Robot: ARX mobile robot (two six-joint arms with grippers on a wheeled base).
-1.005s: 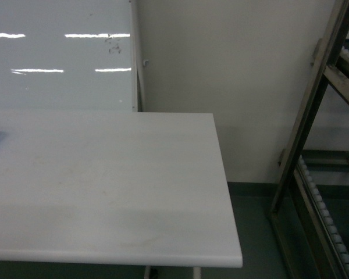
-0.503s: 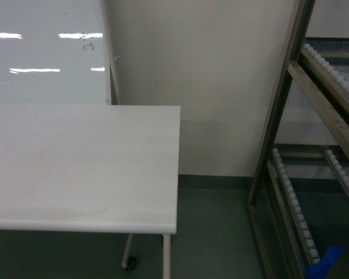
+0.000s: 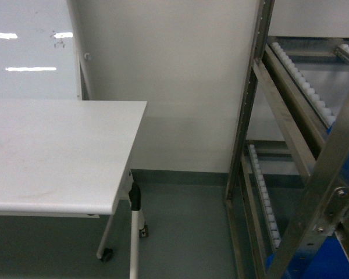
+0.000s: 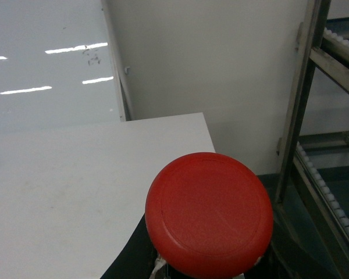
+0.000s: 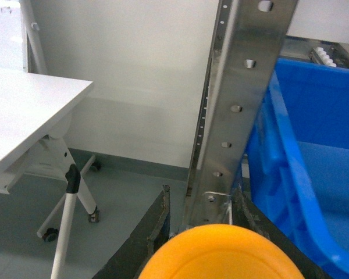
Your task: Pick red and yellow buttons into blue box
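Head view has swung right: the white tabletop (image 3: 58,151) slides left and the steel roller rack (image 3: 291,145) fills in. My left hand grips the round red-capped button (image 4: 209,214), my right the yellow-capped button (image 5: 221,256), beside the deep blue plastic box (image 5: 305,151) — drop-off looks close.

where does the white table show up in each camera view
Head: table fills the left, its right corner near the middle.
Left wrist: table covers the left and centre, behind the red button.
Right wrist: only a table corner at the left edge, above its wheeled legs.
Shared landmark: the metal rack upright right of the table in all three.
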